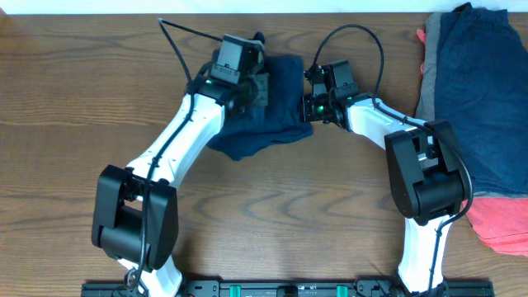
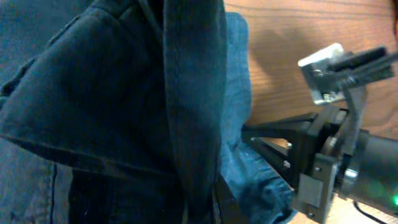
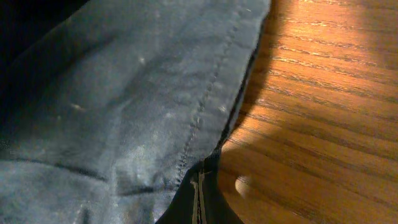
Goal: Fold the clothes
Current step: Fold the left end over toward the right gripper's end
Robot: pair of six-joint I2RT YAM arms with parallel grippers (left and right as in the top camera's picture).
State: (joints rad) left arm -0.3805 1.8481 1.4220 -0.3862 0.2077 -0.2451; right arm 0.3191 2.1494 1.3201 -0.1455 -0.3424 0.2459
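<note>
The navy shorts (image 1: 276,124) lay bunched on the desk (image 1: 82,99), a little beyond its middle, between the two arms. From overhead the heap was longer than wide. Its long axis ran on a slant, from a squarer block of cloth at the far right down to a narrowing tip that pointed toward the near left. The cloth was too crumpled to tell which end was the waistband and which the legs.

The left hand (image 1: 254,86) was at the far left part of the shorts, holding the cloth up above the desk. In the left wrist view a dark, thick fold of the shorts (image 2: 93,112) ran from top to bottom across the picture and covered much of the fingers, but that hand was closed.

The right hand (image 1: 310,102) was at the right edge of the shorts, reaching in from the side. In the left wrist view its black fingers (image 2: 273,134) narrowed toward each other where they met the cloth. In the right wrist view a stitched hem (image 3: 205,106) ran along the cloth's edge down to the dark fingertips at the bottom, which were pinched together on that edge. So the right hand was closed on the shorts.

At the right end of the desk, well apart from the shorts, lay a pile. It held a spread navy garment (image 1: 474,107), a coral-red piece (image 1: 505,221) nearer the front, and a grey edge (image 1: 499,196) showing between them.
</note>
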